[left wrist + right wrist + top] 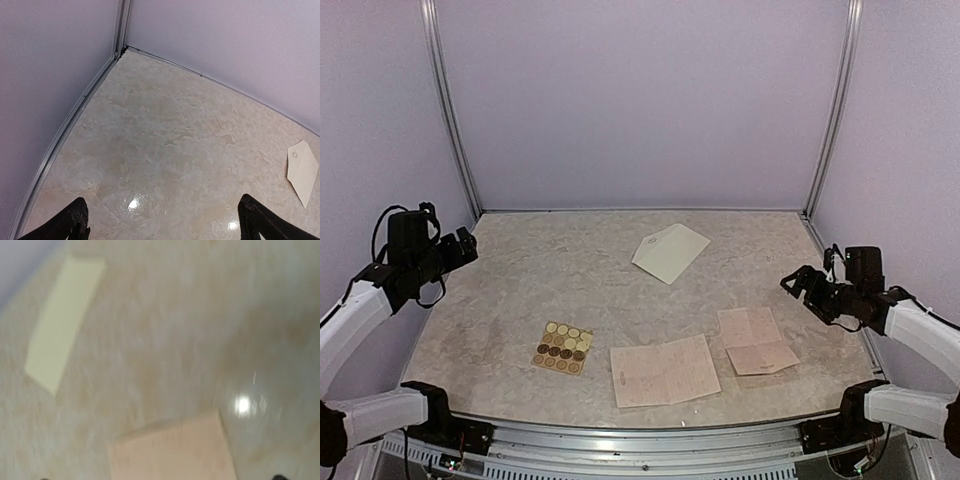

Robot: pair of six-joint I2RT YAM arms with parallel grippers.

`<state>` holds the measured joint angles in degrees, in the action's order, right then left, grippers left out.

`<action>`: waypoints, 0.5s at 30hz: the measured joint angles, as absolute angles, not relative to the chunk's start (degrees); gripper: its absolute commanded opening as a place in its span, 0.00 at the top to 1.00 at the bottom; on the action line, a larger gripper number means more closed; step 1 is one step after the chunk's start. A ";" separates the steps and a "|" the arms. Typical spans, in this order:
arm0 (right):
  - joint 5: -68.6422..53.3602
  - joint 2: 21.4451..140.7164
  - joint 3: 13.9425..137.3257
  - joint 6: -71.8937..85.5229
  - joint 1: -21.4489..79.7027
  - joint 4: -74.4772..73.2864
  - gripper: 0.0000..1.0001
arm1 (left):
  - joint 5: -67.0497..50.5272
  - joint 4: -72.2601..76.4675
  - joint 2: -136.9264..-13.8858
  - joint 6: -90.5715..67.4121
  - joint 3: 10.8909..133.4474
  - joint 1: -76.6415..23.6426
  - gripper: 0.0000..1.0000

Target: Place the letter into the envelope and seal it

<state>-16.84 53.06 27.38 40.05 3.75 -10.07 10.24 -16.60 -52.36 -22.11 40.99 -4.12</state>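
The cream envelope point(670, 252) lies flat at the back middle of the table; it also shows at the right edge of the left wrist view point(302, 171) and at the upper left of the blurred right wrist view point(65, 322). A pinkish handwritten letter sheet point(664, 371) lies near the front edge. A second, folded pinkish sheet point(756, 341) lies to its right, below the right wrist camera point(175, 452). My left gripper point(468, 247) hovers open over the left side of the table point(165, 226), holding nothing. My right gripper point(798, 283) hangs open at the right side, just right of the folded sheet.
A tan card of round stickers point(562, 347) lies front left. Pale walls with metal corner posts point(832, 110) close off the table at the back and on both sides. A metal rail point(650, 432) runs along the front edge.
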 measured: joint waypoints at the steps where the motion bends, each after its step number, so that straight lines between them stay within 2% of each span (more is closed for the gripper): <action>1: -16.64 53.41 27.35 40.82 4.82 -11.35 0.08 | 9.63 -16.38 -52.03 -21.67 40.80 -4.23 0.01; 6: -15.18 52.34 24.40 46.17 9.47 -15.59 0.13 | 8.51 -15.70 -50.57 -20.10 40.80 -4.21 0.01; 15: -15.68 49.23 20.38 52.73 10.90 -23.55 0.16 | 6.92 -15.49 -47.48 -19.46 40.80 -4.19 0.01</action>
<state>-15.68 49.23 20.38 52.73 10.90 -23.55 6.92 -15.49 -47.48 -19.46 40.80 -4.19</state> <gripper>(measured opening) 0.861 0.990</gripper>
